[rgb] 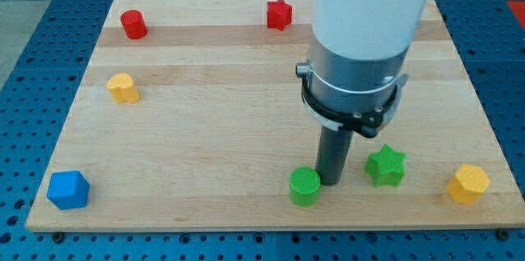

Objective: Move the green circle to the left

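The green circle (304, 185) sits near the view's bottom edge of the wooden board (213, 130), right of centre. My tip (331, 181) is the lower end of the dark rod, just to the right of the green circle and touching or nearly touching its right side. A green star (385, 167) lies to the right of my tip, a short gap away. The white and grey arm body hangs above and hides the board behind it.
A red cylinder (133, 24) and a red star (279, 15) lie near the view's top. A yellow block (123, 88) is at the left, a blue block (67, 190) at bottom left, a yellow block (468, 184) at bottom right.
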Available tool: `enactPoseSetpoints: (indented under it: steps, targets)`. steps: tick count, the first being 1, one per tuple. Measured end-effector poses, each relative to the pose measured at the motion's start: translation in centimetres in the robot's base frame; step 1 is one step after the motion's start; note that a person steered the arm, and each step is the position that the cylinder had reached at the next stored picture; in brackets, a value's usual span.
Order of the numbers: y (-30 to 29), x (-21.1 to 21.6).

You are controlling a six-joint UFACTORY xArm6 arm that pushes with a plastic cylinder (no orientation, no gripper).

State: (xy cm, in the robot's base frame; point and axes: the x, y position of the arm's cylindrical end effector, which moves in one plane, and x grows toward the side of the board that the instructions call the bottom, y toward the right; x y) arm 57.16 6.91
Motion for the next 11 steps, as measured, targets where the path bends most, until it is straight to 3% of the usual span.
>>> enactPoseSetpoints:
  steps: [1,10,11]
  targets:
    - [1.3,2.7]
    - [-3.0,1.7]
    - [-0.5,2.7]
